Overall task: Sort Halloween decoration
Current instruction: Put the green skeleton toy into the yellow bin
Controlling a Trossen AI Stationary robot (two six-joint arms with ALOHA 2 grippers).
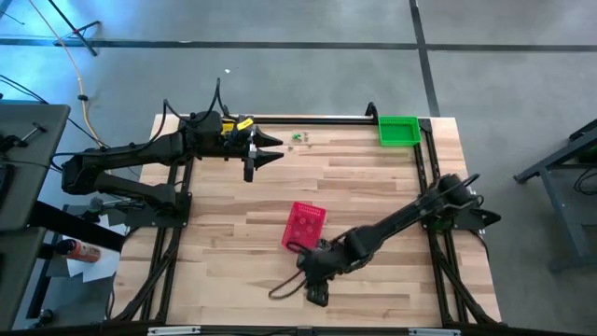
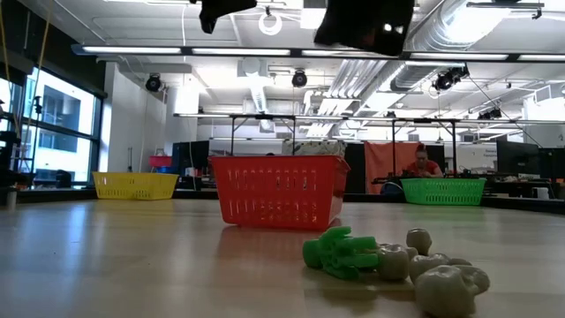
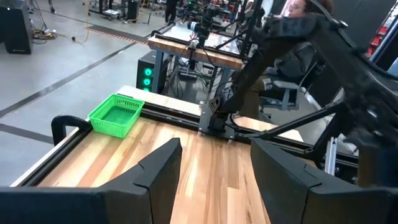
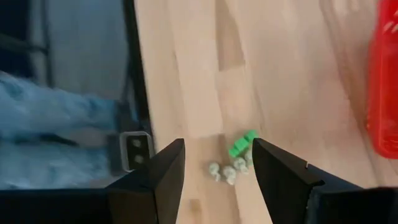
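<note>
Red basket [image 2: 279,191] beside trinkets [image 2: 388,262], contents unclear; left gripper [image 1: 270,151] and right gripper [image 4: 217,168] both part open.

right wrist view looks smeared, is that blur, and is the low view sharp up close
Right wrist view: motion blur streaks the table edge and softens the trinkets. Low view: the nearest pale trinkets are soft, while the red basket is crisp.

The Halloween decoration [image 2: 388,263] is a small cluster: one green trinket [image 2: 340,251] lying on its side, touching several pale skull-like pieces [image 2: 446,284]. It lies on the desk near the far edge.
</note>
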